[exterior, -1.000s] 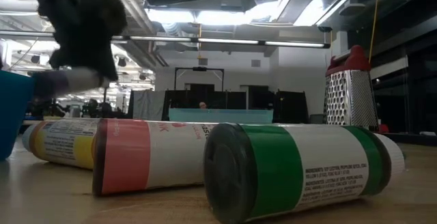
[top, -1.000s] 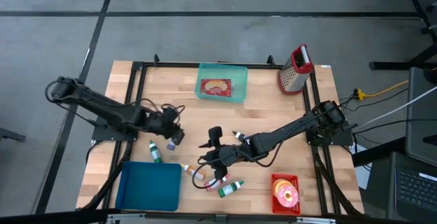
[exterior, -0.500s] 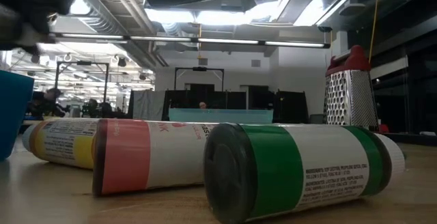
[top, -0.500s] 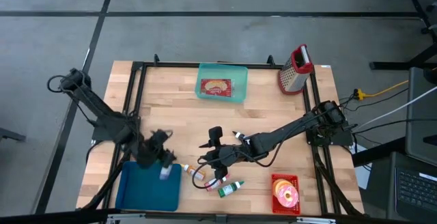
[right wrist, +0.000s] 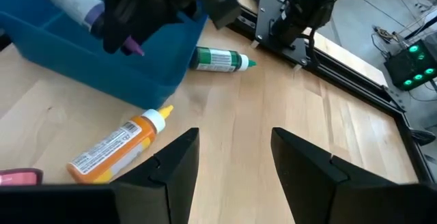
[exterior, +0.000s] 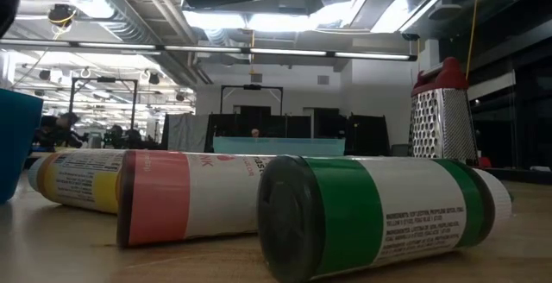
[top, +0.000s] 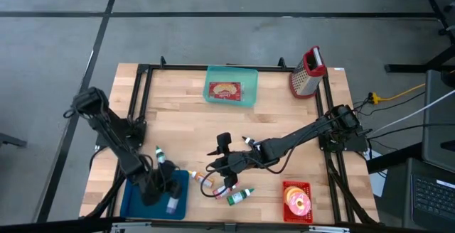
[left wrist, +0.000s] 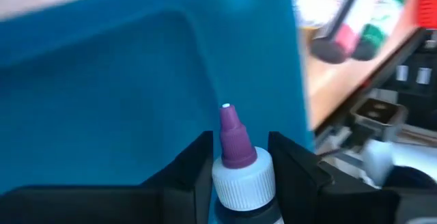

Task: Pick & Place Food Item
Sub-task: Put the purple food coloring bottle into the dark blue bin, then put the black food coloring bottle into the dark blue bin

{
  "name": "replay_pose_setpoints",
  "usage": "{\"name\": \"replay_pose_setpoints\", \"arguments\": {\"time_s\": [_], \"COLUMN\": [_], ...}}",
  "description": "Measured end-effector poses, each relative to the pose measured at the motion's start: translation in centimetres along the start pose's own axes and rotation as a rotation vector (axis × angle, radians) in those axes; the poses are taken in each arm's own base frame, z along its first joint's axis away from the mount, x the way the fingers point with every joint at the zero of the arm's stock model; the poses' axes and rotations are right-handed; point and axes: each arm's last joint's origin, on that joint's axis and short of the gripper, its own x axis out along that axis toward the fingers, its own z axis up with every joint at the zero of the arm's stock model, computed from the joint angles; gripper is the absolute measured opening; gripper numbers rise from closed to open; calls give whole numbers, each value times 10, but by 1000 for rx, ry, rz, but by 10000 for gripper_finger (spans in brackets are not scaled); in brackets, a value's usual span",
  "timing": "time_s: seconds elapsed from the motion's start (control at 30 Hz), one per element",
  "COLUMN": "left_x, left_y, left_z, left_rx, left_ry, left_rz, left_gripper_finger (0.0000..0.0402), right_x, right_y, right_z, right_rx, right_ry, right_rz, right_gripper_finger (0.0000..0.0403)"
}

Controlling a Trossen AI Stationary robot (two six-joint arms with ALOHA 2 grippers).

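My left gripper [top: 168, 199] is shut on a small bottle with a purple tip and a white cap [left wrist: 237, 161]. It hangs over the blue bin [top: 142, 203] at the table's near left. An orange bottle [top: 200, 179], a pink one [top: 224, 188] and a green one [top: 240, 195] lie on their sides on the wood just right of the bin. My right gripper [top: 215, 167] hovers open above the orange and pink bottles, nothing between its fingers [right wrist: 171, 162]. My left gripper pinches the purple-tipped bottle between its two fingers, which stand on either side of the white cap [left wrist: 240, 177]. The bottle lies along the fingers, tip pointing back up and base out over the bin. It is clear of the bin's floor.
Another green-capped bottle [top: 161, 156] lies just beyond the bin. A teal tray holding a food packet [top: 231, 91] sits at the far middle, and a metal grater [top: 307, 72] at the far right. A red basket with a pink doughnut [top: 297, 199] is at the near right.
My left gripper has swung from the table's left middle toward the near edge, sinking and rolling as it went. It now hangs over the blue bin, with the purple-tipped bottle still in its hold.
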Motion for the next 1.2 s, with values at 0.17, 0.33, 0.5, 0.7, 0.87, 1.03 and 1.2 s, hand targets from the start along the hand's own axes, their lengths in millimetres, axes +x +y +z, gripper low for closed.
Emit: {"name": "replay_pose_setpoints", "arguments": {"time_s": [0.17,0.33,0.5,0.7,0.87,1.03,1.2], "left_x": [14,25,30,31,31,31,26], "left_y": [7,11,8,6,3,-4,-15], "left_z": [-5,3,11,15,13,8,3], "left_rx": [-14,-23,-27,-10,3,-15,-5], "left_ry": [-35,-109,-205,-245,-225,-188,-198], "left_rz": [59,91,59,33,14,-60,-187], "left_gripper_finger": [113,114,114,129,176,212,216], "right_x": [0,0,0,0,0,0,0], "right_y": [0,0,0,0,0,0,0], "right_z": [0,0,0,0,0,0,0], "right_rx": [0,1,0,0,0,0,0], "right_ry": [-2,-4,-4,-4,-4,-4,-4], "right_rz": [9,15,17,17,17,17,17], "right_gripper_finger": [185,185,185,185,185,185,185]}}
